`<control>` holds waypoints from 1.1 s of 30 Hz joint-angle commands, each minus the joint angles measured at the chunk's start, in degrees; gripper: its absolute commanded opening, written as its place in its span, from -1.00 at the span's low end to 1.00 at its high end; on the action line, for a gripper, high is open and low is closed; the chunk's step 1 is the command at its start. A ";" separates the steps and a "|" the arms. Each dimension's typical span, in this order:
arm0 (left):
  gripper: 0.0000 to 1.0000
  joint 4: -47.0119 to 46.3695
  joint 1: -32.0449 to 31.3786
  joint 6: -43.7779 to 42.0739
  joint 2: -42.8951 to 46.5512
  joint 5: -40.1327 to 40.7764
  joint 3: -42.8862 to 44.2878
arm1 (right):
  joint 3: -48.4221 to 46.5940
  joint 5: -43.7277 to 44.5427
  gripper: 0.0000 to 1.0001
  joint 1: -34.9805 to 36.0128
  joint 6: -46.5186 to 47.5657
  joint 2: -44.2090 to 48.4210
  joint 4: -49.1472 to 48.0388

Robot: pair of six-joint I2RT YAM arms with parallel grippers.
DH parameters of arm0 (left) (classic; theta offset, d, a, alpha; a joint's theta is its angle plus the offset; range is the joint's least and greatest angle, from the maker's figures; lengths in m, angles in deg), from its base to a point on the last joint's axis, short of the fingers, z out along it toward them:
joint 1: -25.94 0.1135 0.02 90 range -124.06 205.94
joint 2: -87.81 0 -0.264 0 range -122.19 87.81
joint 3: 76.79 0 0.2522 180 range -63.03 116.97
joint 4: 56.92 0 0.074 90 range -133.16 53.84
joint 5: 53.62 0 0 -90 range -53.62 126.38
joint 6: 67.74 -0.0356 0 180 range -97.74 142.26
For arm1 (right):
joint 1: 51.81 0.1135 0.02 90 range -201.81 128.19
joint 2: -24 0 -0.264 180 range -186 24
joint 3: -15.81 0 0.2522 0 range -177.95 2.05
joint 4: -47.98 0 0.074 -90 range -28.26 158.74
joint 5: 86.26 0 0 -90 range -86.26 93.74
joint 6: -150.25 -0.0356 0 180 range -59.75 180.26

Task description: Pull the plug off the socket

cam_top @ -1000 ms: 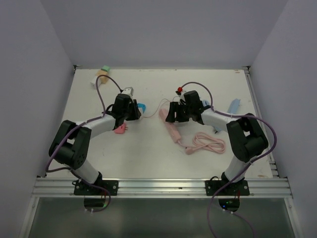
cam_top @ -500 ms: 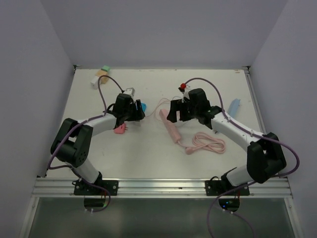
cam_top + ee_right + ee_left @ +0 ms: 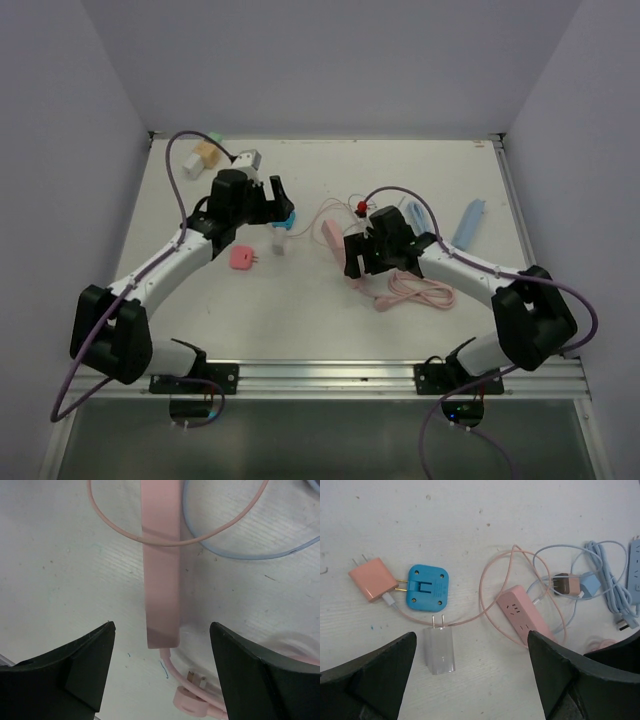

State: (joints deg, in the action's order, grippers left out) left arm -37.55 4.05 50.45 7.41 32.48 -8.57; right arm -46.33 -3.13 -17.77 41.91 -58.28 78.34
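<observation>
A clear white plug (image 3: 440, 650) lies loose on the table (image 3: 300, 300), its two bare prongs pointing at a blue adapter (image 3: 426, 586). In the top view the plug (image 3: 278, 243) rests just in front of my left gripper (image 3: 278, 205). That left gripper (image 3: 470, 645) hovers open above it, holding nothing. The pink socket strip (image 3: 520, 615) lies to the right with empty slots. My right gripper (image 3: 161, 627) is open and straddles the strip's cable end (image 3: 161, 580) without touching it. From above, the right gripper (image 3: 358, 262) covers the strip's near half (image 3: 333, 235).
A pink charger (image 3: 370, 579) lies beside the blue adapter. The strip's coiled pink cord (image 3: 420, 290) and its plug (image 3: 192, 700) lie beside the right gripper. Light blue cables (image 3: 600, 565) and a light blue strip (image 3: 470, 222) are farther right. Small blocks (image 3: 205, 155) sit back left.
My left gripper opened, left the white plug on the table and drew back. My right gripper opened and slid down the pink strip to its cable end.
</observation>
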 commanded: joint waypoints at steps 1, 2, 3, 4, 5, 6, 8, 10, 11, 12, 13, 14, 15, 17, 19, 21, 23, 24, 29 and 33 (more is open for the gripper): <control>0.93 6.34 0.18 -3.48 5.77 3.19 3.55 | -0.74 0.63 0.60 1.55 0.07 -3.66 -2.01; 0.93 7.30 0.18 -4.10 6.83 3.72 3.73 | -0.92 1.07 0.59 1.81 0.24 -4.46 -2.18; 0.93 8.18 0.27 -5.41 8.84 3.64 4.08 | -1.19 1.42 0.59 2.17 0.33 -5.34 -2.45; 0.92 9.93 0.27 -6.03 9.81 5.81 4.17 | -1.63 1.51 0.59 2.43 0.42 -6.65 -2.54; 0.92 10.91 0.27 -6.65 10.69 6.44 4.51 | -1.80 1.43 0.58 2.78 0.51 -7.36 -3.06; 0.91 11.70 0.27 -7.61 12.27 6.89 4.52 | -2.07 1.51 0.53 2.87 0.51 -8.06 -3.24; 0.89 13.90 0.27 -7.97 13.34 6.89 4.08 | -2.86 1.42 0.47 2.87 0.42 -9.90 -3.24; 0.86 14.96 0.27 -8.06 14.65 5.41 3.03 | -3.65 2.04 0.22 2.96 0.51 -10.53 -2.72; 0.85 14.96 0.27 -8.14 15.01 4.87 1.37 | -3.82 2.04 0.06 2.96 0.51 -10.45 -1.32; 0.83 15.13 0.27 -7.80 15.79 4.17 0.48 | -4.00 1.78 -0.14 2.96 0.86 -10.10 -0.52; 0.79 15.22 0.27 -7.45 16.06 1.38 -1.09 | -4.44 1.60 -0.54 3.05 0.95 -9.57 1.57; 0.76 15.14 0.27 -7.01 16.24 -0.13 -1.98 | -4.53 1.51 -0.68 3.05 1.12 -9.04 2.81; 0.74 14.00 0.09 -6.05 16.76 -1.71 -3.12 | -4.53 1.51 -0.77 2.96 1.56 -7.21 3.78; 0.65 12.07 -1.04 -4.99 17.12 -5.41 -6.45 | -4.62 1.34 -1.00 3.05 2.00 -5.27 6.67; 0.62 9.96 -2.97 -4.10 16.25 -5.85 -8.48 | -4.88 0.81 -1.00 3.05 2.26 -2.63 8.61; 0.61 8.99 -6.21 -3.32 14.15 -5.77 -9.01 | -4.88 0.72 -1.00 3.05 2.35 -0.96 10.47; 0.61 7.59 -8.16 -2.79 12.91 -5.07 -9.72 | -4.88 0.90 -1.00 3.05 2.26 1.33 11.69; 0.61 5.58 -10.00 -2.09 11.68 -4.63 -10.07 | -4.97 0.90 -1.00 3.05 2.53 1.94 12.05; 0.60 0.38 -14.75 -0.41 5.44 -3.31 -9.46 | -5.41 0.46 -1.00 3.05 2.53 3.09 12.76; 0.64 -2.78 -17.83 0.38 -3.94 1.52 -6.39 | -5.58 -0.33 -1.00 3.05 2.27 3.88 12.32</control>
State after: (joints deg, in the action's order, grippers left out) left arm -33.97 -11.93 48.96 8.38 30.56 -18.06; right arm -49.41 -1.97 -14.88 43.48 -56.90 90.65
